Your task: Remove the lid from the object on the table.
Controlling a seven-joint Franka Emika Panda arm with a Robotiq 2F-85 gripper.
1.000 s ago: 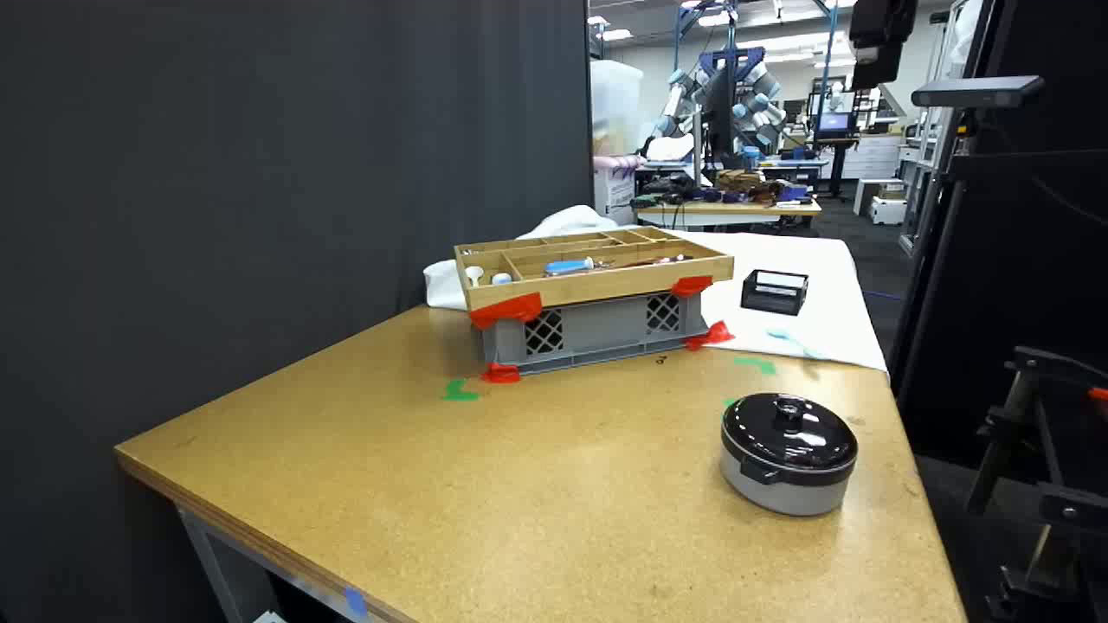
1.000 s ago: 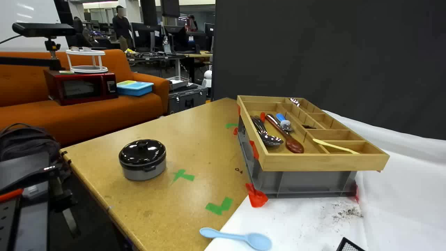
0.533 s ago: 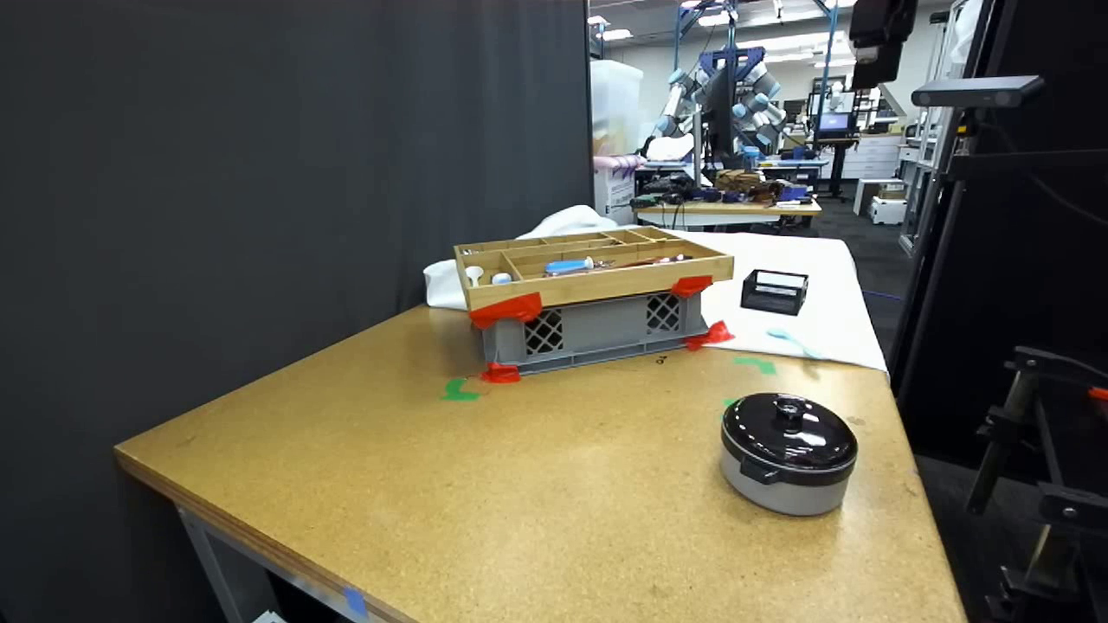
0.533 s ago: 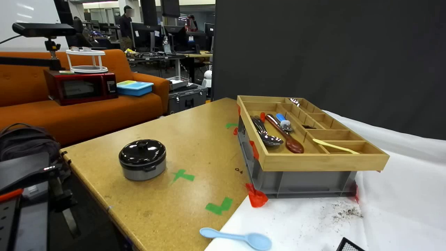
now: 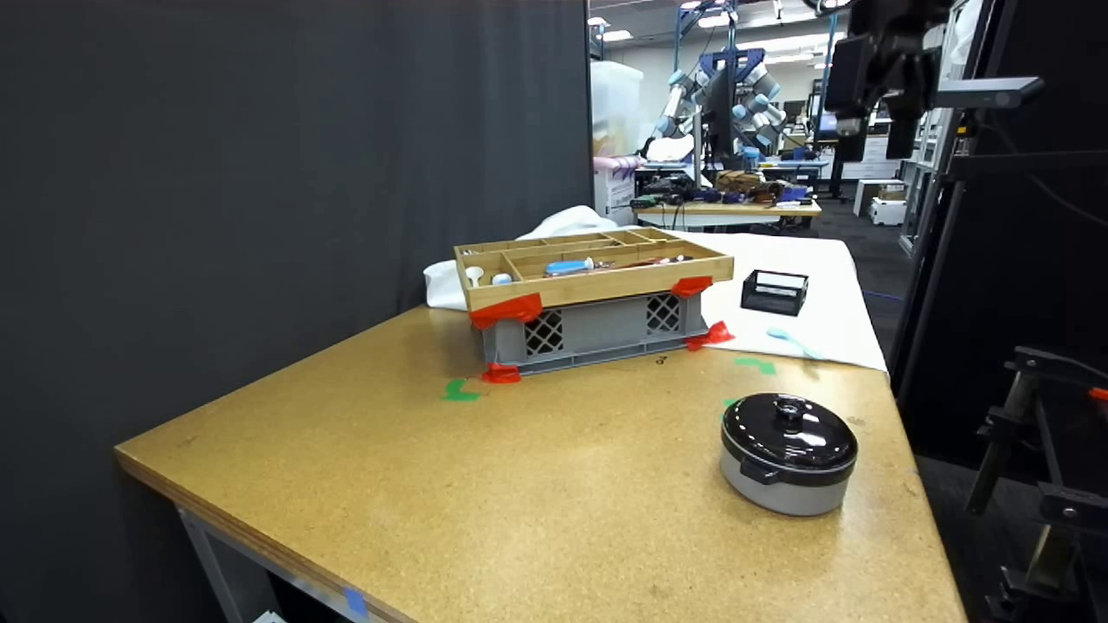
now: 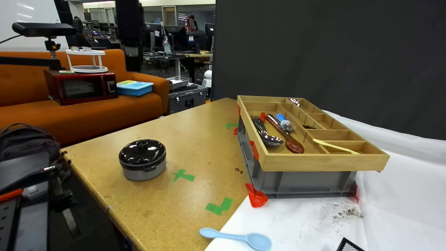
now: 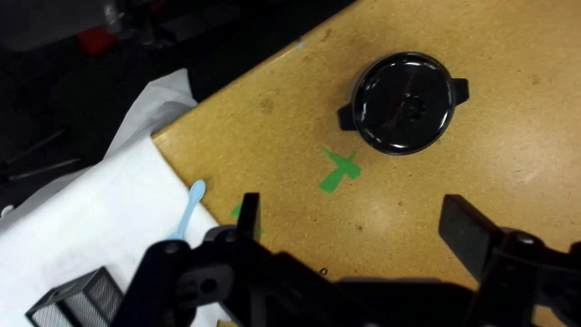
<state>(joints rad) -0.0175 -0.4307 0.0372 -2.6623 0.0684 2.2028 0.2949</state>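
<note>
Lid (image 5: 789,435): black, glossy, knobbed; seated on grey pot (image 5: 784,497). Pot: upright on table (image 5: 519,493), near edge. End effector (image 7: 352,218): above table, jaws spread wide, holding nothing.

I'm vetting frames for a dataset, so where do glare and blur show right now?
In the wrist view, thin white arcs of glare near the rim of the glossy lid and a pale sheen on the table; in both exterior views, bright reflections on the lid; in an exterior view, the robot arm dark and blurred, while the grey pot there looks sharp.
</note>
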